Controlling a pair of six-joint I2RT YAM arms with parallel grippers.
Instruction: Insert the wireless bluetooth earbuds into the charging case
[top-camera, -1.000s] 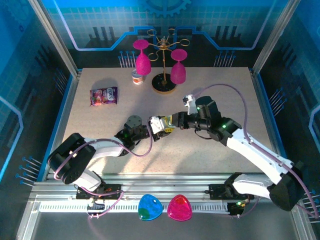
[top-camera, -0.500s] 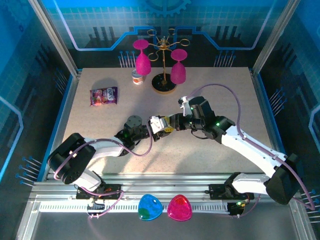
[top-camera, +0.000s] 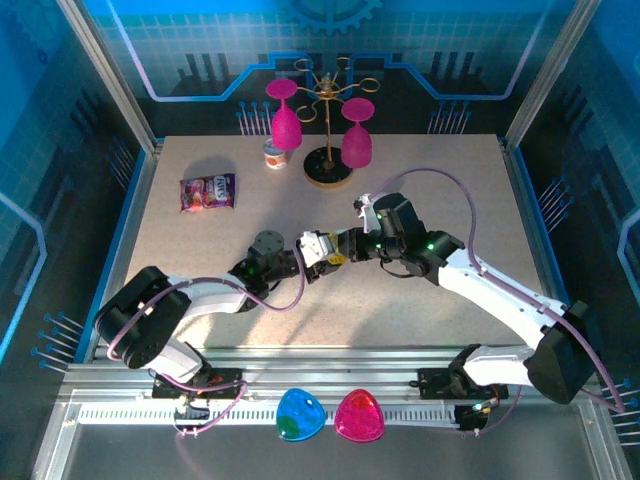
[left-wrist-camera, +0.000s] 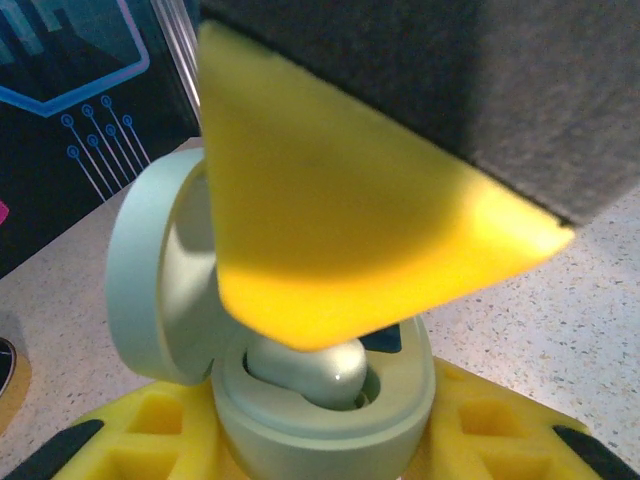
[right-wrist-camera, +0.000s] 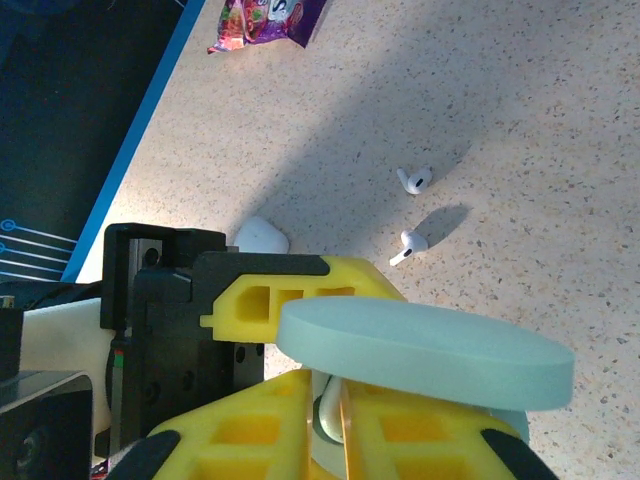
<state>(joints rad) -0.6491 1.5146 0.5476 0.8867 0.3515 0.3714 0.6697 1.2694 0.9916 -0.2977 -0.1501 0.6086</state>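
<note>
Under the case lid (right-wrist-camera: 425, 350), right claw (right-wrist-camera: 335, 425) apparently pinches a half-hidden earbud (right-wrist-camera: 326, 412).

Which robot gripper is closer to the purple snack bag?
Left. The left gripper, shut on the mint case, is right of and below the snack bag in the top view; the right gripper, pinching an earbud, sits farther right.

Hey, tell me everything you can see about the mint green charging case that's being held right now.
The mint charging case is a rounded shell of smooth, matte-looking plastic. It is open, with its lid swung up on the left. It sits upright, clamped between the yellow fingers of the left claw, with the speckled table behind it. A pale earbud sits in its well, pinched in the right claw, whose yellow finger hangs over the opening.
</note>
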